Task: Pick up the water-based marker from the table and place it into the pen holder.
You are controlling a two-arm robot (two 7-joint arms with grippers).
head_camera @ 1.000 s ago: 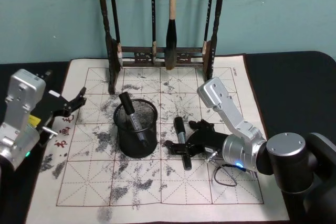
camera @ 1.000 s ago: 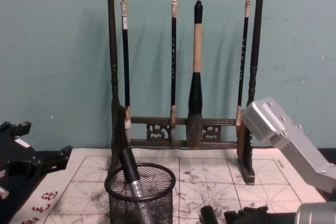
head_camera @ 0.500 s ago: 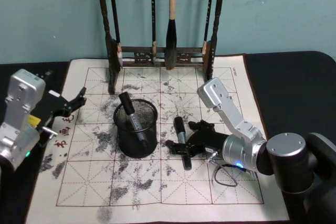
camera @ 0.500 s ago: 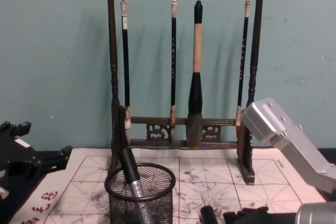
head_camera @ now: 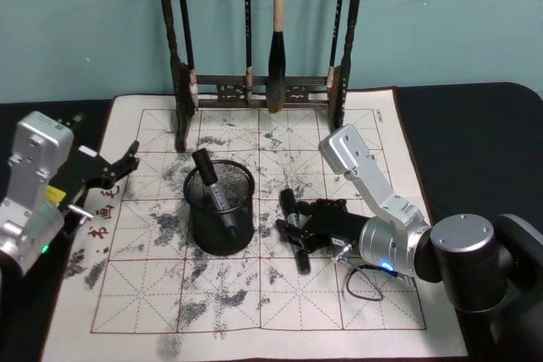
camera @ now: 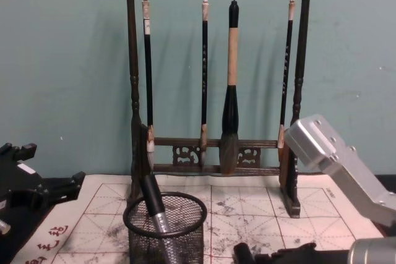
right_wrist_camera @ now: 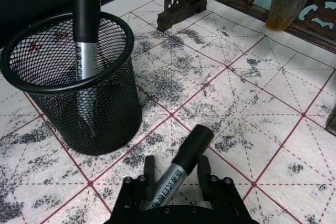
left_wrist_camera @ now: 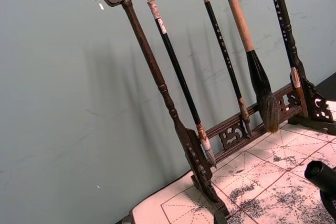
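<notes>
The water-based marker (head_camera: 296, 231), black with a grey barrel, lies on the table's cream mat (head_camera: 373, 303) just right of the pen holder (head_camera: 220, 212). My right gripper (head_camera: 293, 228) is shut on its middle. In the right wrist view the marker (right_wrist_camera: 181, 162) sits between the two fingers (right_wrist_camera: 203, 171), its cap pointing away toward the brush rack. The pen holder (right_wrist_camera: 73, 85) is a black mesh cup with another marker (right_wrist_camera: 85, 35) leaning inside. My left gripper (head_camera: 117, 169) stays open over the mat's left edge.
A tall dark wooden brush rack (head_camera: 259, 86) with several hanging brushes stands at the back of the mat, behind the holder. In the chest view the holder (camera: 164, 230) is in front of the rack (camera: 216, 153). A thin cable (head_camera: 363, 281) loops by the right wrist.
The right gripper's fingers closed in on the marker, which shifted a little toward the pen holder and turned slightly. The left arm has not moved.
</notes>
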